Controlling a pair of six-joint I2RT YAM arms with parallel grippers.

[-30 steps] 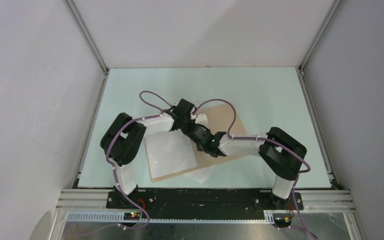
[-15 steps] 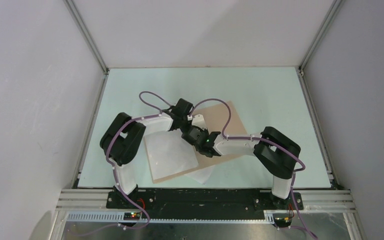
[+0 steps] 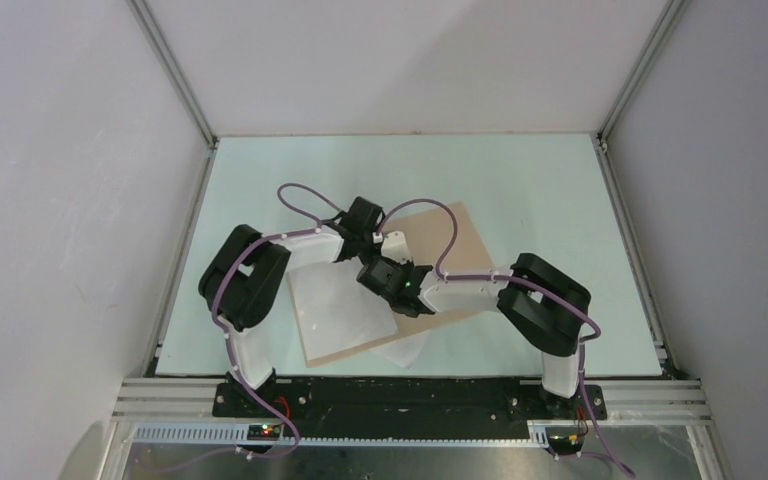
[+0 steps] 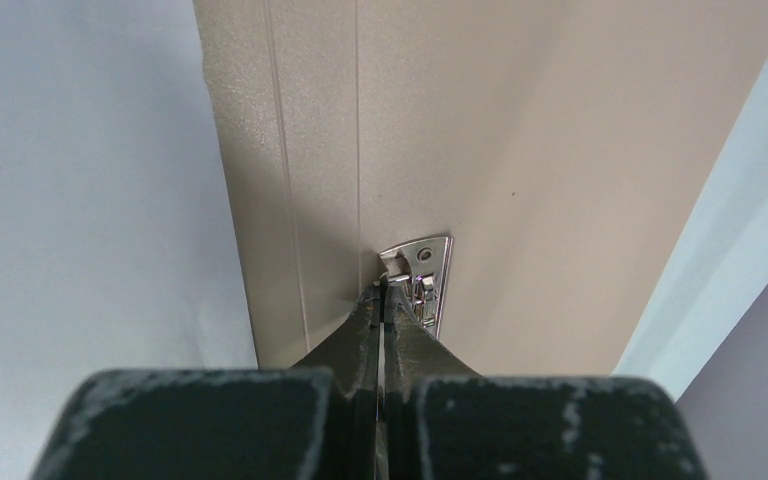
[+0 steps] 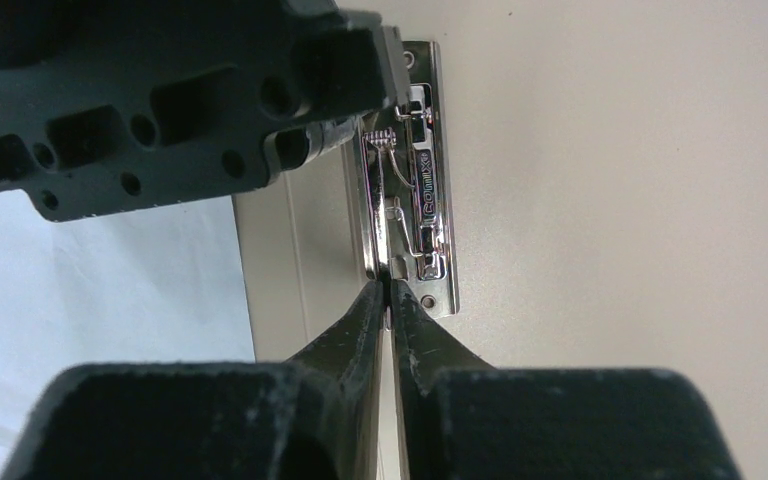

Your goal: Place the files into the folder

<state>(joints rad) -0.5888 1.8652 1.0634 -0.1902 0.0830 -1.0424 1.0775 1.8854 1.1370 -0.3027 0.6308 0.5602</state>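
Observation:
The tan folder (image 3: 450, 240) lies open on the table. White files (image 3: 340, 305) lie on its left half, and they show in the left wrist view (image 4: 80, 200) and the right wrist view (image 5: 100, 290). The metal spine clip (image 4: 428, 262) sits on the folder's fold (image 4: 560, 150). My left gripper (image 4: 388, 292) is shut, its tips against one end of the clip. My right gripper (image 5: 390, 292) is shut, its tips at the other end of the clip (image 5: 422, 200), by the thin lever. Both grippers meet over the spine, left (image 3: 375, 255) and right (image 3: 388, 277).
A white sheet corner (image 3: 405, 350) sticks out under the folder's near edge. The left gripper's black body (image 5: 160, 100) fills the upper left of the right wrist view, close to the right fingers. Pale green table (image 3: 520, 170) surrounds the folder, between grey walls.
My right arm has turned a little, its gripper staying at the clip beside the left gripper. The left gripper has hardly moved.

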